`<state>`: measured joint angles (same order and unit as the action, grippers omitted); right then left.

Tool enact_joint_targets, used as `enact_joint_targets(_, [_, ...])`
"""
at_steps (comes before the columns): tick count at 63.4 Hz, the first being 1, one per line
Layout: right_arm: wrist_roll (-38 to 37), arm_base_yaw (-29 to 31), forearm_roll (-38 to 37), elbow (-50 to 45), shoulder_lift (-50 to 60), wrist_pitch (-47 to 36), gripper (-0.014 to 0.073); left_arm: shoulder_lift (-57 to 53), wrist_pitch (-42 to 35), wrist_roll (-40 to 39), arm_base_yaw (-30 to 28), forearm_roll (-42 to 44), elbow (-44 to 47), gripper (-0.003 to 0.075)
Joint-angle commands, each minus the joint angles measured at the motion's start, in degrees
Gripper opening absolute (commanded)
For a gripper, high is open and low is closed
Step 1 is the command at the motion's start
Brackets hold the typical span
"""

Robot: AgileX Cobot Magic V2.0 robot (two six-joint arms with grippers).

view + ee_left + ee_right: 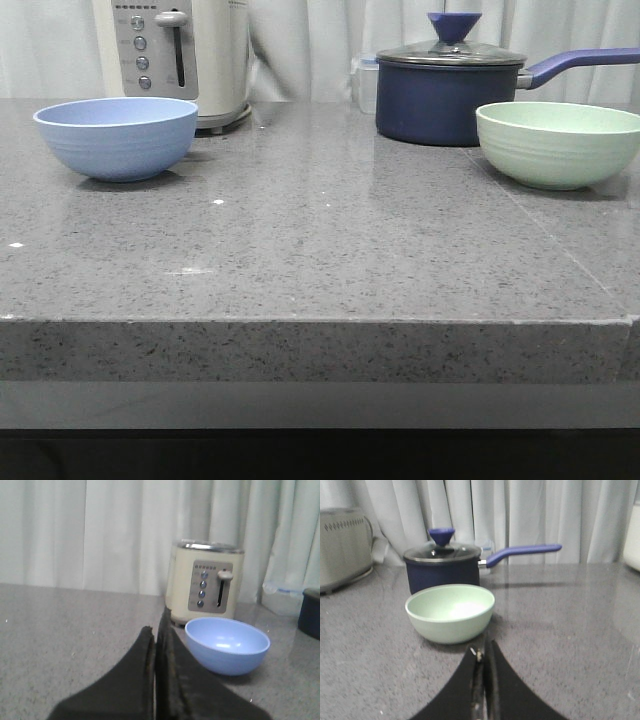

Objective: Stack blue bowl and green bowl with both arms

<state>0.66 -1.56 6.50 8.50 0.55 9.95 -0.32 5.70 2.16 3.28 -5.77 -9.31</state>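
The blue bowl (117, 137) stands upright and empty at the far left of the grey counter; it also shows in the left wrist view (227, 645). The green bowl (556, 143) stands upright and empty at the far right; it also shows in the right wrist view (450, 612). Neither arm shows in the front view. My left gripper (156, 625) is shut and empty, short of the blue bowl and a little to its side. My right gripper (484, 650) is shut and empty, just short of the green bowl.
A cream toaster (180, 55) stands right behind the blue bowl. A dark navy lidded saucepan (448, 92) with a long blue handle (580, 64) stands behind the green bowl. A clear container (365, 82) sits by the curtain. The counter's front edge (320, 322) runs across.
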Motion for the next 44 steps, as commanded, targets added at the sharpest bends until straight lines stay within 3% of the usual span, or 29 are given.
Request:
enact_joint_targets(1, [0.35,0.22,-0.92,6.52,-1.06,0.76,-0.0056,1.56,0.55,-0.48,-0.09,-0.53,-7.88,-0.002])
enact_joint_targets(26, [0.35,0.22,-1.22,28.7,-19.97,18.04,-0.0056,22.56,25.96,-0.48,-0.09,-0.32,-35.49,-0.002])
enact_joint_targets(44, [0.35,0.22,-1.41,31.77,-32.5,19.45,-0.0056,31.91,27.81,-0.48,-0.09,-0.32,-37.28,-0.002])
